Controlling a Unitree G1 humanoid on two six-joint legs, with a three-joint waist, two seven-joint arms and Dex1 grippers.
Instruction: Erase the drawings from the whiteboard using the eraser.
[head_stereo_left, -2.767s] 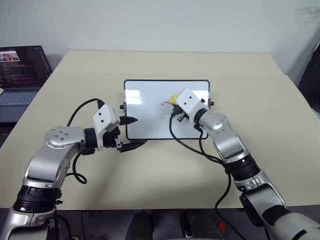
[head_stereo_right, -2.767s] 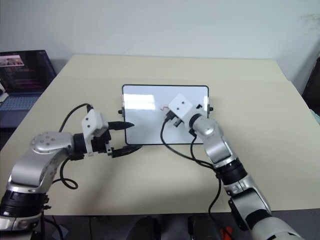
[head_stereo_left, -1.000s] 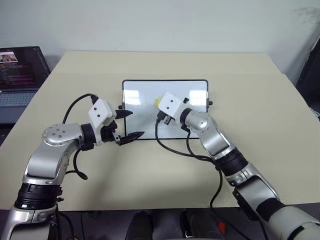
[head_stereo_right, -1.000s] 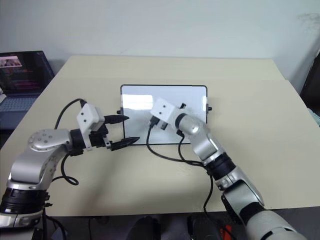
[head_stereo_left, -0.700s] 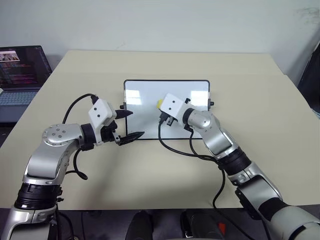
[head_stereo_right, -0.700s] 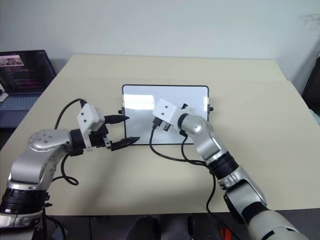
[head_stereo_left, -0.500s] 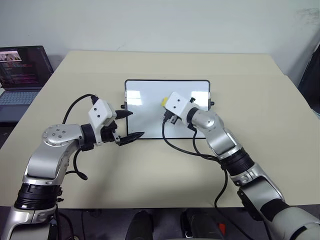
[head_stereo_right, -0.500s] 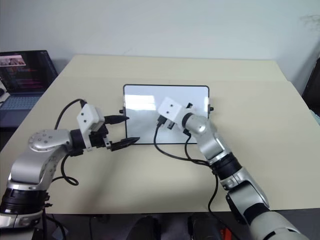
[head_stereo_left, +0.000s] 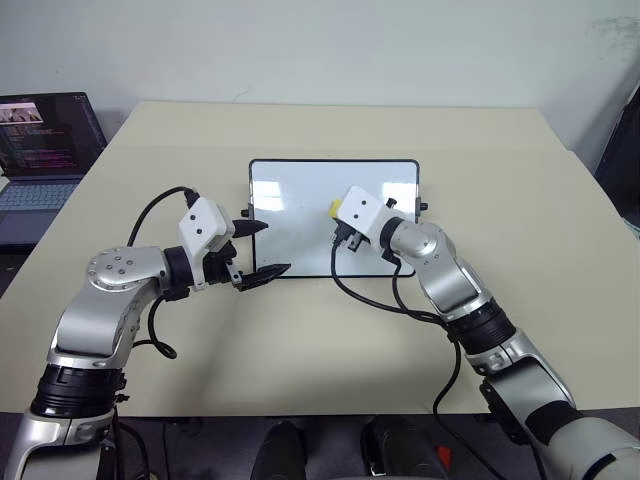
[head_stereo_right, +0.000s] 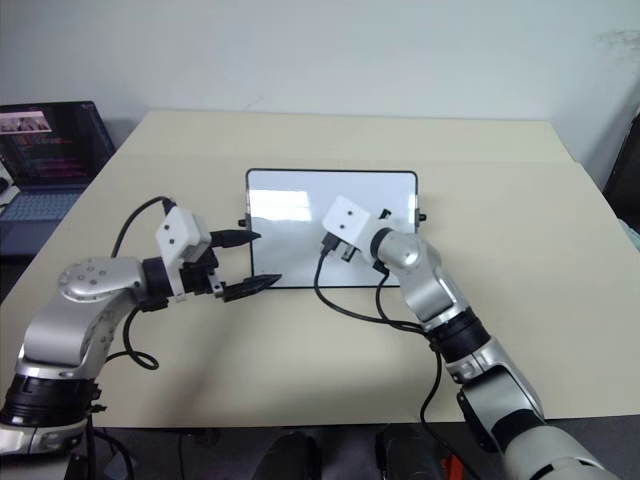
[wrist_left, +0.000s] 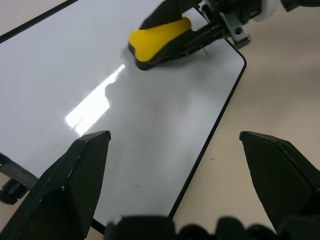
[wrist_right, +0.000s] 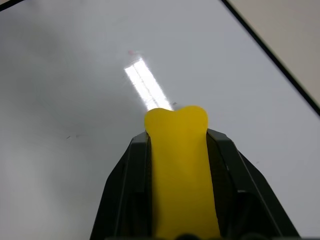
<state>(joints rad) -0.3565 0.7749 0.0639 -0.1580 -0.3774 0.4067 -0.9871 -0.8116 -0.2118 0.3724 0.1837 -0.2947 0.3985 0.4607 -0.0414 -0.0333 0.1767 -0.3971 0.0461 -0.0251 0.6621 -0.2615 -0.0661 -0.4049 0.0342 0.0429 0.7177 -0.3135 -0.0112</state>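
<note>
Counter: broad beige rectangular counter (head_stereo_left: 300, 340), taking up most of the head view's middle and lower part.

Laptop: dark open laptop (head_stereo_left: 40, 150) with a lit screen, at the left edge of the head view, off the counter's left side.

Whiteboard: small rectangular white whiteboard (head_stereo_left: 290, 200) with a thin black frame and rounded corners, lying flat in the centre of the head view; a small black knob shows on its right side.

Left end effector: two black pointed fingers standing wide apart (head_stereo_left: 256, 249), gripping nothing, at the whiteboard's lower left corner; one tip lies over the board's left edge, the other at its near edge.

Right end effector: black fingers clamped together on the eraser (wrist_right: 177, 150), over the right-centre of the whiteboard, behind a white boxy wrist housing (head_stereo_left: 358, 212).

Eraser: small yellow block eraser (wrist_left: 159, 38), its rounded front end sticking out past the fingertips, down at the white surface; actual contact cannot be told.

Drawings: a thin red mark (wrist_left: 205, 50) shows just beside the right end effector, near the board's corner in the left wrist view; its shape is too small to tell.
</note>
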